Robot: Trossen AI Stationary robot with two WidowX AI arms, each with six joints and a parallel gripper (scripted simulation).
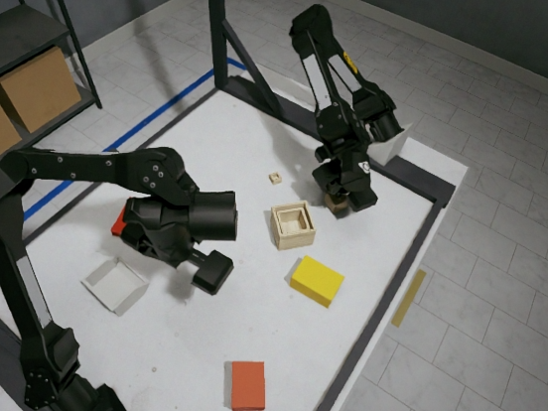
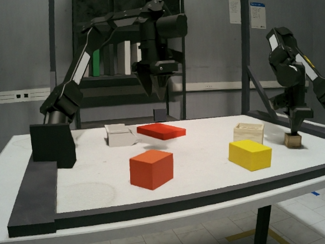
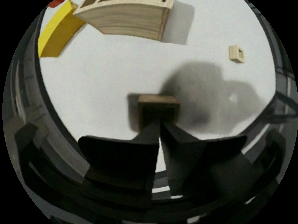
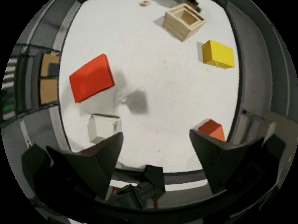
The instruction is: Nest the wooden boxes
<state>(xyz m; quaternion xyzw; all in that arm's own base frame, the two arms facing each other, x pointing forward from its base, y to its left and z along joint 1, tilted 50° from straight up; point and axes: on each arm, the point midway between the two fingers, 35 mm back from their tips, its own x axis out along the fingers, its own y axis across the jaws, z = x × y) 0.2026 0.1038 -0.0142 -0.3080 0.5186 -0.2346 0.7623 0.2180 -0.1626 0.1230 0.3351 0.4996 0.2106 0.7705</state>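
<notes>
Brown box (image 1: 336, 205) (image 2: 292, 141) (image 3: 157, 100) sits at 2 o'clock from the pale nested pair (image 1: 294, 242) (image 2: 248, 135) (image 3: 132, 22) (image 4: 176, 26) in the top view — no clear long axis. The nearer left gripper (image 1: 340, 195) (image 2: 294, 132) (image 3: 158, 120) is clenched on nothing, tips at its mouth; the right gripper (image 1: 180, 255) (image 2: 155, 96) (image 4: 156, 134) hangs released. Carrying it toward 8 o'clock should spare the yellow block (image 1: 317, 280) (image 2: 250, 154) (image 3: 57, 32) (image 4: 218, 54).

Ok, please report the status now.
Left tool shut, at brown box. Right tool open. Brown box outside pale nested boxes; yellow block beside them.
</notes>
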